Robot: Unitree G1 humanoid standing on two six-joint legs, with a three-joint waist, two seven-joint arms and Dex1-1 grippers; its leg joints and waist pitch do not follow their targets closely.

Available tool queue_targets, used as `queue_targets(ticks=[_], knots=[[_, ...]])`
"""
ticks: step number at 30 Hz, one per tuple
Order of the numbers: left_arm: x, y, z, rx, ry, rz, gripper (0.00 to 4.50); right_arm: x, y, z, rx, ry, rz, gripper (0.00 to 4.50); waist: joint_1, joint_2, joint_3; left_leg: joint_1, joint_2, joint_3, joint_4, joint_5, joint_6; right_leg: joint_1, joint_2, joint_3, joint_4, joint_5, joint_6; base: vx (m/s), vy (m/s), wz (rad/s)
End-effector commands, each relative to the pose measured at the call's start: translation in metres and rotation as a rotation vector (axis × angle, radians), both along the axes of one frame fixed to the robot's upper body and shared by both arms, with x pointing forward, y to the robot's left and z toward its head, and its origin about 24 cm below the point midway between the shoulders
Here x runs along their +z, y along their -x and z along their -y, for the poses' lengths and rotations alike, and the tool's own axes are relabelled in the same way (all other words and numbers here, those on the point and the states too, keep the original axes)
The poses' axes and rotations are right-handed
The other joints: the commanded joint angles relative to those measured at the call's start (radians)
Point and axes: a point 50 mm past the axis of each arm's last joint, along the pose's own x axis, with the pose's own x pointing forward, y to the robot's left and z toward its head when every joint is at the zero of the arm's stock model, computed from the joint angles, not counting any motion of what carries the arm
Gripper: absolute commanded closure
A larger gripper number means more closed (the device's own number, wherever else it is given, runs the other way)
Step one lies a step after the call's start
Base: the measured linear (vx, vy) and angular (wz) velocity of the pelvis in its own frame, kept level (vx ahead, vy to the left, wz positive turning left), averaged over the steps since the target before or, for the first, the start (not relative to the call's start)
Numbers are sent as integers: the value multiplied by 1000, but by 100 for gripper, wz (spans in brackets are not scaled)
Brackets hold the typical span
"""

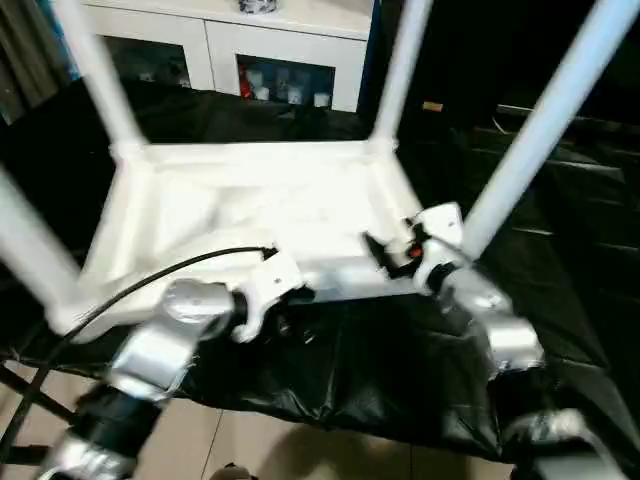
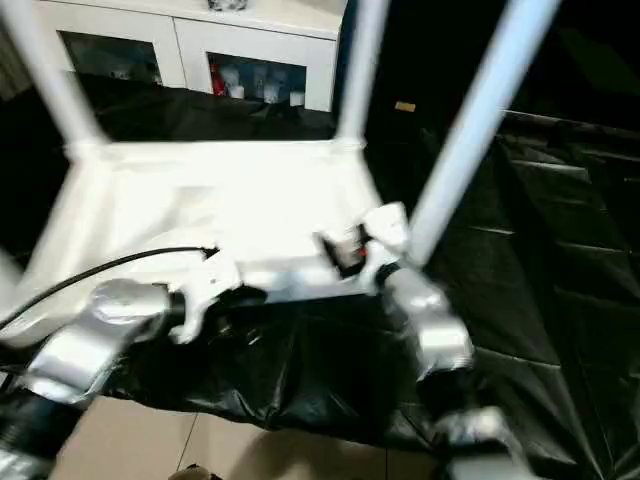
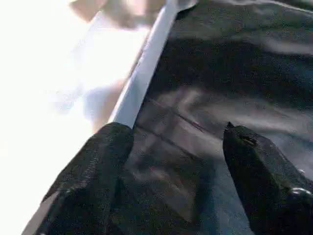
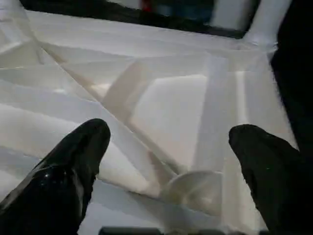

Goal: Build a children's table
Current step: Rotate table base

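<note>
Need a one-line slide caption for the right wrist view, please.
Right gripper, jaws wide open, poised over the ribbed underside of the upturned white table top, one leg socketed at the far corner.

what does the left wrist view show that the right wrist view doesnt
Left wrist view: the black cloth beside the table top's long white edge, seen between the left gripper's spread fingers.

Right wrist view: the ribbed underside of the top, a round corner socket, and the base of a leg, between the right gripper's spread fingers.

Both: two black fingers standing apart with nothing between them, and part of the white table top.
</note>
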Motion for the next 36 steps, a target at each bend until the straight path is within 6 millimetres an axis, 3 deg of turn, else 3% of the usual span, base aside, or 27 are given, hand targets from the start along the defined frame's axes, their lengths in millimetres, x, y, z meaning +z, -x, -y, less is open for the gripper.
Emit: queue_targets(ticks=[1, 2, 5, 8, 12, 15, 17, 20, 22, 24, 28, 32, 34, 35, 36], knots=[[6, -14, -6, 86, -46, 93, 63, 9, -7, 32, -114, 35, 41, 0, -8, 13, -68, 8, 4, 9, -62, -164, -21, 50, -24, 30, -54, -50, -190, 0, 0, 0], [6, -14, -6, 86, -46, 93, 57, 9, -7, 32, -114, 35, 41, 0, -8, 7, -69, 6, 3, 10, -59, -153, -15, 52, -23, 29, -53, -36, -190, 0, 0, 0], [9, -19, 2, 119, 1, 155, 40, 14, -12, 38, -106, 68, 74, 0, -11, 8, -70, 3, 1, 10, -56, -134, 1, 54, -23, 27, -51, -12, -201, 0, 0, 0], [13, -17, 0, 179, 66, 200, 19, 17, -12, 31, -50, 69, 95, 0, -18, 6, -72, -4, 3, 8, -52, -125, 20, 61, -25, 26, -47, 18, -223, 0, 0, 0], [13, -15, -19, 347, 137, 283, 3, 15, -7, 16, 34, 12, 102, 0, -28, 11, -74, -8, 6, 6, -50, -123, 46, 61, -26, 23, -47, 21, -230, 0, 0, 0], [15, -10, -51, 612, 168, 461, 3, 5, 6, 1, 110, -6, 98, 0, -34, 14, -71, -5, 11, 4, -53, -149, 53, 57, -24, 21, -54, -17, -221, 0, 0, 0], [18, -2, -68, 768, 238, 559, 3, -2, 18, -10, 191, -78, 65, 0, -32, 20, -70, -3, 14, 2, -53, -167, 61, 55, -21, 21, -54, 5, -228, 0, 0, 0], [17, 10, -80, 864, 266, 626, 3, -6, 27, -15, 203, -90, 54, 0, -33, 22, -66, -1, 20, 0, -59, -217, 49, 49, -21, 20, -59, -49, -223, 0, 0, 0], [16, 13, -82, 875, 284, 626, 3, -8, 29, -16, 207, -89, 51, 0, -30, 25, -61, 2, 21, 1, -63, -267, 28, 44, -23, 21, -67, -121, -208, 0, 0, 0], [14, 30, -84, 897, 377, 657, 3, -10, 40, -16, 224, -111, 52, 0, -23, 25, -57, 3, 20, 0, -67, -314, 8, 38, -23, 25, -76, -191, -178, 0, 0, 0], [8, 40, -84, 895, 408, 694, 3, -10, 48, -15, 235, -150, 46, 0, -16, 24, -58, 2, 19, -1, -69, -329, 6, 35, -21, 26, -78, -194, -148, 0, 0, 0], [-6, 52, -98, 1022, 415, 728, 3, -16, 58, -9, 230, -127, -16, 0, -17, 23, -55, -2, 19, -4, -71, -343, -7, 36, -22, 28, -82, -227, -111, 0, 0, 0], [-6, 56, -104, 1078, 418, 757, 3, -17, 60, -7, 224, -119, -29, 0, -19, 23, -57, -2, 17, -3, -69, -332, -9, 36, -21, 28, -81, -214, -113, 0, 0, 0], [-5, 59, -109, 1119, 422, 784, 3, -18, 63, -7, 226, -129, -45, 0, -21, 17, -57, -4, 18, -2, -68, -323, -6, 37, -21, 29, -80, -201, -117, 0, 0, 0], [-4, 60, -110, 1128, 423, 792, 3, -18, 63, -7, 223, -132, -47, 0, -21, 19, -56, -4, 18, -2, -68, -320, -5, 38, -20, 29, -80, -199, -118, 0, 0, 0]])
